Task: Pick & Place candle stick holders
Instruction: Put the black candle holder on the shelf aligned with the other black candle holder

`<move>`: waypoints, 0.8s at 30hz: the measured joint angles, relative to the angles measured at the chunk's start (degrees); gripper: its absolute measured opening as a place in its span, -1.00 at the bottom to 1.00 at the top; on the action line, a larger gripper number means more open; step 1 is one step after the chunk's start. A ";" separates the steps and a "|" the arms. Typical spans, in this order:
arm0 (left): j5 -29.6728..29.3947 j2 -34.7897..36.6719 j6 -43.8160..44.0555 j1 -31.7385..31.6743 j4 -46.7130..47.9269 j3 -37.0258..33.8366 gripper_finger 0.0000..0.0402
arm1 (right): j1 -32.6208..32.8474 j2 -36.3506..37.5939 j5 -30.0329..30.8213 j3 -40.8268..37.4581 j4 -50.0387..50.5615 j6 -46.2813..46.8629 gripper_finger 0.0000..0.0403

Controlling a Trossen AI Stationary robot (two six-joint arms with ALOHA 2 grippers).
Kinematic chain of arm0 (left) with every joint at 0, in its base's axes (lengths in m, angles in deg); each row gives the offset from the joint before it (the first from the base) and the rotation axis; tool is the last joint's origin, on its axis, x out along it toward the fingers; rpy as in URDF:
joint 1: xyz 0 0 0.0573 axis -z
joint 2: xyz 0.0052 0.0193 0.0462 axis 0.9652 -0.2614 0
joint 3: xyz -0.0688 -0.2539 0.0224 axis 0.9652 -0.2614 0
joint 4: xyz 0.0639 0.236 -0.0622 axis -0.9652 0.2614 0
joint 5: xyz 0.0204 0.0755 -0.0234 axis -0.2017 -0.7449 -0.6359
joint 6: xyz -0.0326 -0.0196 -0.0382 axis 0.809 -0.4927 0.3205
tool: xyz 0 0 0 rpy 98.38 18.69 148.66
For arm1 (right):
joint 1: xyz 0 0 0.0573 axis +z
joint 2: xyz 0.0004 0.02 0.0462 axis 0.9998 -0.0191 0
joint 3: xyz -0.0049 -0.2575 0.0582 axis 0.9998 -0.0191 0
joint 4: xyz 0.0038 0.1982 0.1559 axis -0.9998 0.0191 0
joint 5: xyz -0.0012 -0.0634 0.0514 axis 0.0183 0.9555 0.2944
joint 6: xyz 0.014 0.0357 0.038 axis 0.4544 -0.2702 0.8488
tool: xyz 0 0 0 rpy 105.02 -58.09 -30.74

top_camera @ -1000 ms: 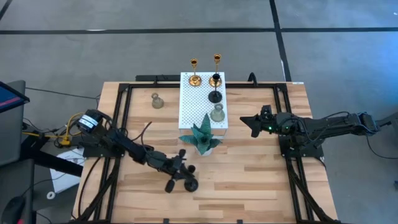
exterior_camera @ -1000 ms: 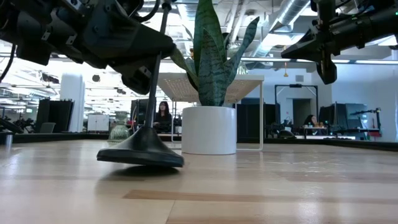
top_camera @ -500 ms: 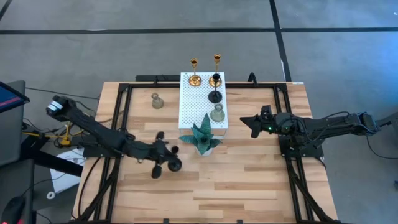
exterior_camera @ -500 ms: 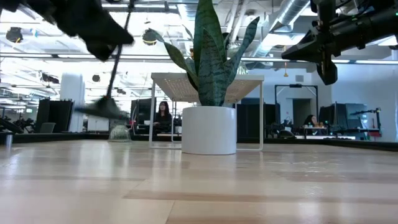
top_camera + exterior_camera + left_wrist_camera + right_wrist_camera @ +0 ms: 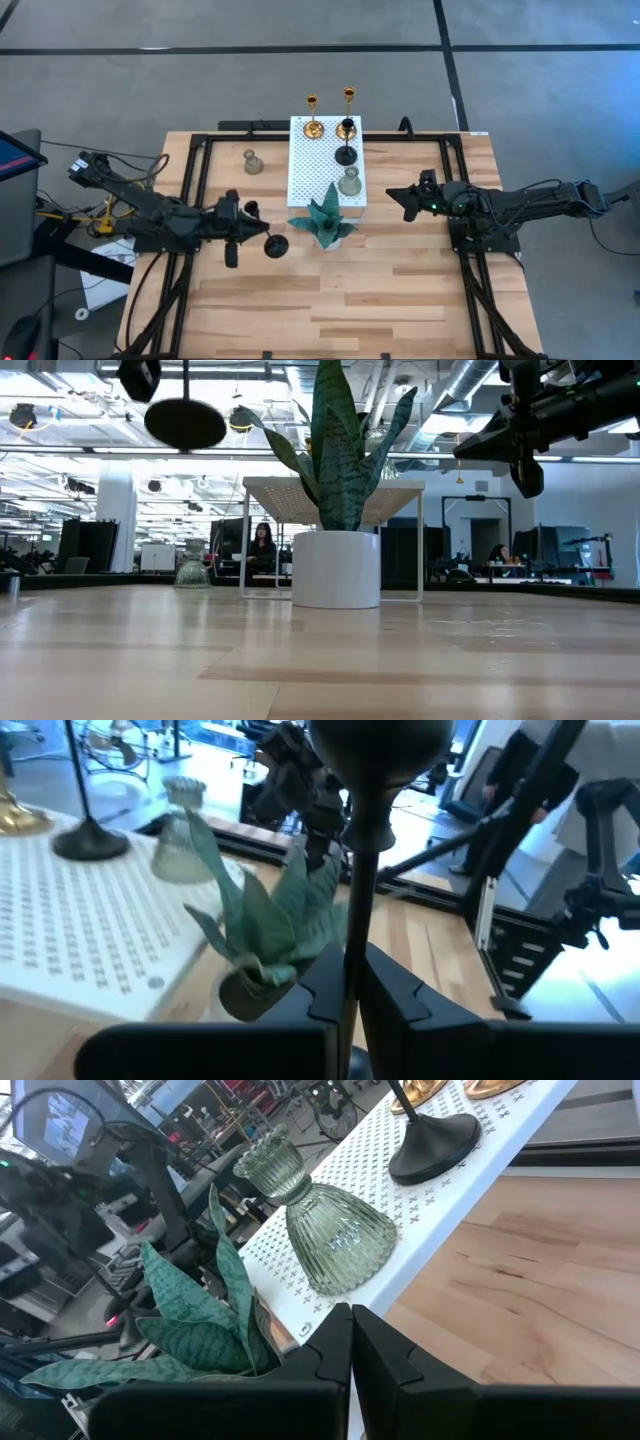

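My left gripper point(image 5: 250, 237) is over the table's left-middle, shut on a black candle stick holder with a round base point(image 5: 276, 246), just left of the teal plant ornament point(image 5: 325, 222). A second black holder point(image 5: 346, 150), two gold holders point(image 5: 313, 125) and a grey-green bell-shaped holder point(image 5: 349, 182) stand on their bases on the white perforated board point(image 5: 310, 170). Another grey-green holder point(image 5: 253, 162) stands on the wood left of the board. My right gripper point(image 5: 405, 200) is shut and empty, right of the board. My left gripper pinches the black holder's thin stem point(image 5: 350, 955) between its two fingers, well away from the round base point(image 5: 378, 740). The stem's other end shows above the fingers. The fingers cross the stem, pointing nearly level toward the table's right. The holder is tilted, base outermost, clear of the table point(image 5: 185, 422).
Black frame rails point(image 5: 190, 200) run along both sides of the wooden table top point(image 5: 380, 290). The near half of the table shows bare wood. In the low view people sit in the room behind the table.
My left gripper has gone up and toward the table's far-left, still shut on the black holder. The holder's base stood tilted on the table a second ago and is now lifted well clear. My right arm has kept still.
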 joint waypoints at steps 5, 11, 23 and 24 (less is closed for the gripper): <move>-4.07 -1.76 -3.18 -0.02 8.89 9.68 -0.93 | 0.00 0.00 0.01 0.00 0.00 0.00 -1.00; -11.30 -4.92 -15.34 -1.13 11.83 20.69 -0.93 | -0.04 0.00 0.07 0.00 0.00 -0.12 -1.00; -5.89 -12.94 -27.56 -21.67 11.66 31.98 -0.93 | -0.04 0.02 0.15 0.00 -0.09 -0.07 -1.00; -3.44 -13.85 -27.50 -23.99 11.34 32.15 -0.93 | -0.04 0.01 0.15 0.00 -0.08 -0.07 -1.00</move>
